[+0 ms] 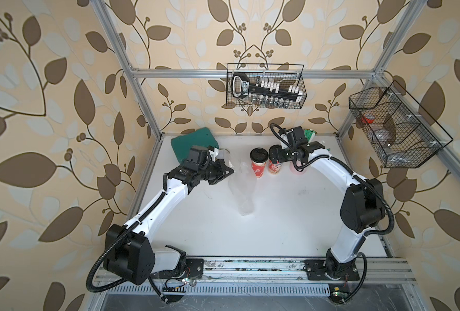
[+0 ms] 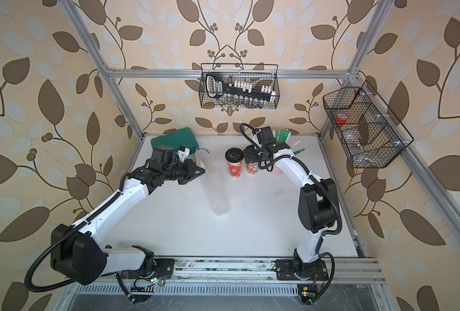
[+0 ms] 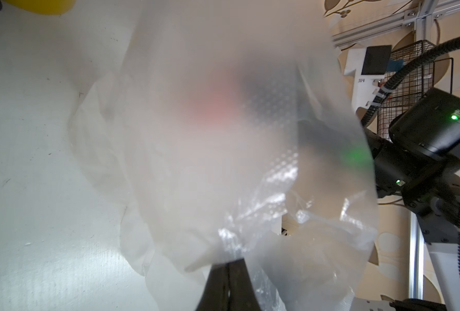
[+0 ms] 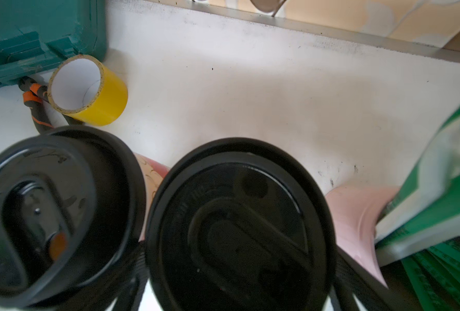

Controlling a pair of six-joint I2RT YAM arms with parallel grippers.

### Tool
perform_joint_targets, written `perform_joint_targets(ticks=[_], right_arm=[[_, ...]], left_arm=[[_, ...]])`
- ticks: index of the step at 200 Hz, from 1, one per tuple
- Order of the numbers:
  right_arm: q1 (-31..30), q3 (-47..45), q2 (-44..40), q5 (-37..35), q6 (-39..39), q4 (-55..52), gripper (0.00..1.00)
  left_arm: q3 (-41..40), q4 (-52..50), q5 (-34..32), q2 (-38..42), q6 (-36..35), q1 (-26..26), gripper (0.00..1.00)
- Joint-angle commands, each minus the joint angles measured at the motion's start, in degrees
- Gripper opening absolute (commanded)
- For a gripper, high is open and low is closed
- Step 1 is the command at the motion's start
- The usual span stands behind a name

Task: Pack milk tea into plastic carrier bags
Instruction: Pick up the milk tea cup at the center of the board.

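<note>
Right wrist view: the right gripper (image 4: 239,288) stood over the milk tea (image 4: 153,171), jaws spread wide astride one cup's black lid (image 4: 239,229); this was judged a straddle ahead of a grasp beneath the lid's rim; contact with the cup wall could not be told. Both top views placed the two red cups upright, side by side, at 12 o'clock on the white table (image 1: 277,229): the left cup (image 1: 258,167) stood free, the right cup (image 1: 274,167) under that gripper. The left gripper (image 1: 229,171), at 9 o'clock of the cups, was closed on an edge of the carrier bag (image 1: 241,188); the left wrist view showed its fingertips (image 3: 223,285) pinching the film; the bag hung from that pinch and trailed toward 6 o'clock onto the table, probably lifted so its mouth could receive a cup; neither cup was inside it. Count: two cups, two lids, one bag; also one pink cup (image 4: 355,215) of green-and-white straws at 3 o'clock of the cups, one yellow tape roll (image 4: 94,91), one green case (image 1: 194,145), two wire baskets (image 1: 264,64) on the frame.
</note>
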State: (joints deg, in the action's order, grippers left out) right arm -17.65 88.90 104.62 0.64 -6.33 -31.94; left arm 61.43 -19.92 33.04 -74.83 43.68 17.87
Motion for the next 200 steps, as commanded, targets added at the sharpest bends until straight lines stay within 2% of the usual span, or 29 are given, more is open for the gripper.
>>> perform_joint_targets(ticks=[1, 47, 91, 124, 157, 200], right_arm=[[-0.41, 2.20, 2.02, 0.08, 0.53, -0.75, 0.99], [-0.42, 3.91, 4.10, -0.29, -0.18, -0.45, 0.99], [-0.38, 4.09, 3.88, -0.47, -0.58, -0.22, 0.89], [-0.41, 3.56, 1.86, -1.90, -0.62, -0.68, 0.89], [-0.41, 3.73, -3.83, -3.61, -1.42, -4.43, 0.87], [-2.63, 2.78, -16.67, -2.51, -3.87, -6.54, 0.83]], left_arm=[[1.76, 0.85, 1.15, -0.14, -0.18, -0.82, 0.00], [2.20, 0.24, 1.33, -0.36, -0.47, -0.82, 0.00], [3.12, -0.11, 1.83, -0.83, -0.44, -0.92, 0.00], [4.01, -0.65, 2.10, -1.20, -0.62, -0.91, 0.00], [3.96, -0.52, 2.12, -1.35, -0.53, -0.91, 0.00], [2.91, 0.72, 1.94, -0.46, -0.10, -0.99, 0.00]])
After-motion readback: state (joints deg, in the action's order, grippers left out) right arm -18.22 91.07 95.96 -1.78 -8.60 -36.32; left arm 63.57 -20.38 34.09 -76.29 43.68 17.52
